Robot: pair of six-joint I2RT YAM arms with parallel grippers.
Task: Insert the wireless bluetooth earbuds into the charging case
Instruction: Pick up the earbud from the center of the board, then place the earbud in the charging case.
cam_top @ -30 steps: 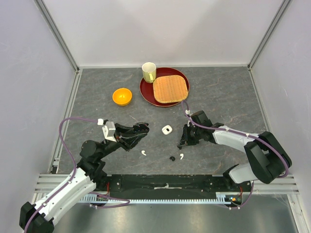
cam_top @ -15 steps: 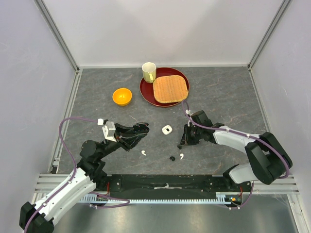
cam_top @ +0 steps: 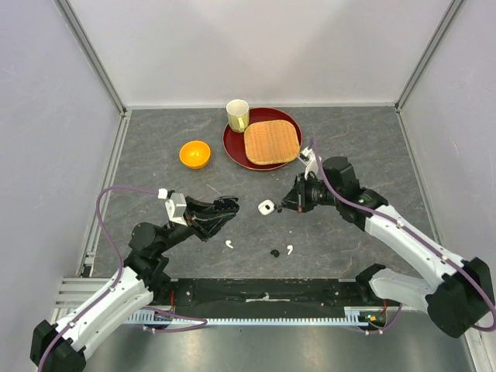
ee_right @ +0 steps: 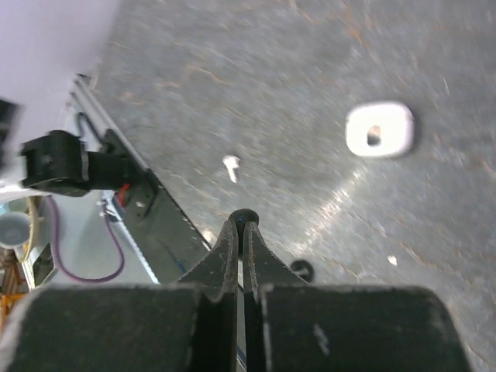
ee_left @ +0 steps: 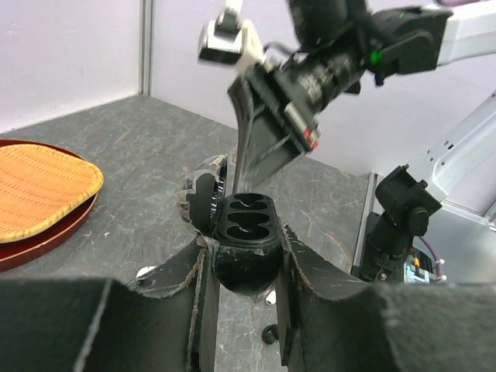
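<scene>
My left gripper is shut on an open black charging case and holds it above the table, lid up, both sockets empty. My right gripper is shut on a black earbud pinched at its fingertips, in the air just right of the case. It shows in the left wrist view, right behind the case. One black earbud and two white earbuds lie on the table near the front.
A small white rounded case lies between the grippers. An orange bowl, a yellow cup and a red plate with a woven mat stand at the back.
My right gripper has risen off the table and moved back and left toward the black case, with a black earbud in it. The left arm has barely moved.
</scene>
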